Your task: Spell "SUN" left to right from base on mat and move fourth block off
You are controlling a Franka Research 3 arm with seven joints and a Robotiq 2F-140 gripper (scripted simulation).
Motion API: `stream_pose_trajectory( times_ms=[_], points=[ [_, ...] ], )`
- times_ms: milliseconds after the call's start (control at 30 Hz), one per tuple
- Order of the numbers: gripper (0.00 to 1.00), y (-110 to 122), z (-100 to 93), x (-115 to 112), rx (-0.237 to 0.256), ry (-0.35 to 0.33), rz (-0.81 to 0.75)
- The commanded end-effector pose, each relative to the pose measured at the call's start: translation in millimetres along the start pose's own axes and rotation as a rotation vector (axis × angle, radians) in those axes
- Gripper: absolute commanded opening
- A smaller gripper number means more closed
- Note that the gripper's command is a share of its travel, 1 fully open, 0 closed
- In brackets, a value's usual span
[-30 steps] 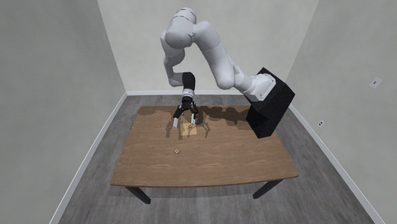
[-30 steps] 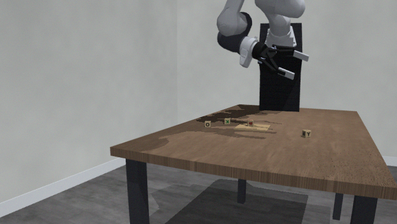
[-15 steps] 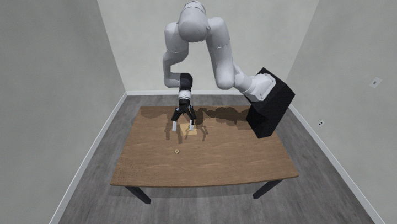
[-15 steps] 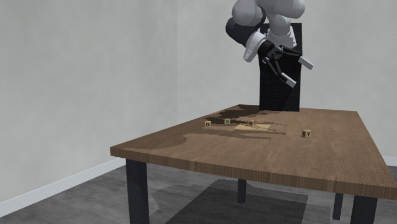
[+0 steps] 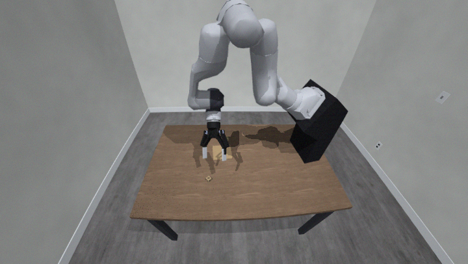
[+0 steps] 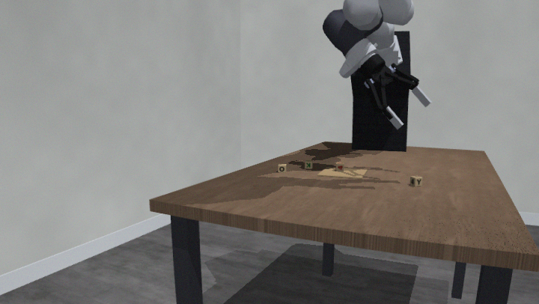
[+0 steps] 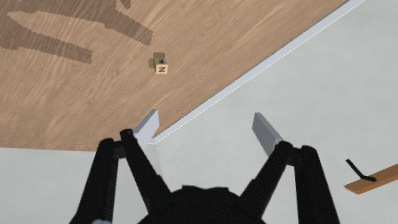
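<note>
Four blocks, one mat (image 5: pixel 217 149) (image 6: pixel 328 174), one gripper (image 5: pixel 214 154) (image 6: pixel 413 113) (image 7: pixel 205 119). The blocks are pale cubes with dark edges: the O block (image 6: pixel 281 168) and the green K block (image 6: pixel 308 165) sit on the bench (image 5: pixel 249 186) (image 6: pixel 415 211) (image 7: pixel 200 45) beside the mat; the red-marked block (image 6: pixel 339 166) is on the mat; the Y block (image 5: pixel 208 178) (image 6: pixel 415 181) (image 7: pixel 160 67) stands off it, N on another face. The gripper is wide open above the bench — nothing in its grasp.

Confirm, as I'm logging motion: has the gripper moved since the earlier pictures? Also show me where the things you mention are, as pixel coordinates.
Yes, the gripper (image 5: pixel 214 158) (image 6: pixel 413 114) (image 7: pixel 205 119) is lower against the black pedestal (image 5: pixel 325 127) (image 6: pixel 371 134) in the exterior view.
</note>
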State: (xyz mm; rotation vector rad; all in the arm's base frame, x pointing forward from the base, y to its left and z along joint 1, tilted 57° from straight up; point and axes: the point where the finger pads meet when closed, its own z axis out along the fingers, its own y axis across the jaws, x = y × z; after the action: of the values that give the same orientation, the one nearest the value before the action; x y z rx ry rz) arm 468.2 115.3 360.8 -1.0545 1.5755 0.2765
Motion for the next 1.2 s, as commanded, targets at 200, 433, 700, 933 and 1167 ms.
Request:
stream_pose_trajectory(
  times_ms=[200,433,700,933,1167],
  points=[
    [1.0,-22.0,11.0,10.4,0.106,0.153,0.108],
    [1.0,-29.1,23.4,12.1,0.153,0.249,0.121],
    [1.0,-36.6,36.7,13.9,0.204,0.352,0.134],
    [1.0,-42.3,46.4,14.4,0.242,0.428,0.143],
    [1.0,-46.6,53.2,14.8,0.269,0.483,0.149]
  ],
)
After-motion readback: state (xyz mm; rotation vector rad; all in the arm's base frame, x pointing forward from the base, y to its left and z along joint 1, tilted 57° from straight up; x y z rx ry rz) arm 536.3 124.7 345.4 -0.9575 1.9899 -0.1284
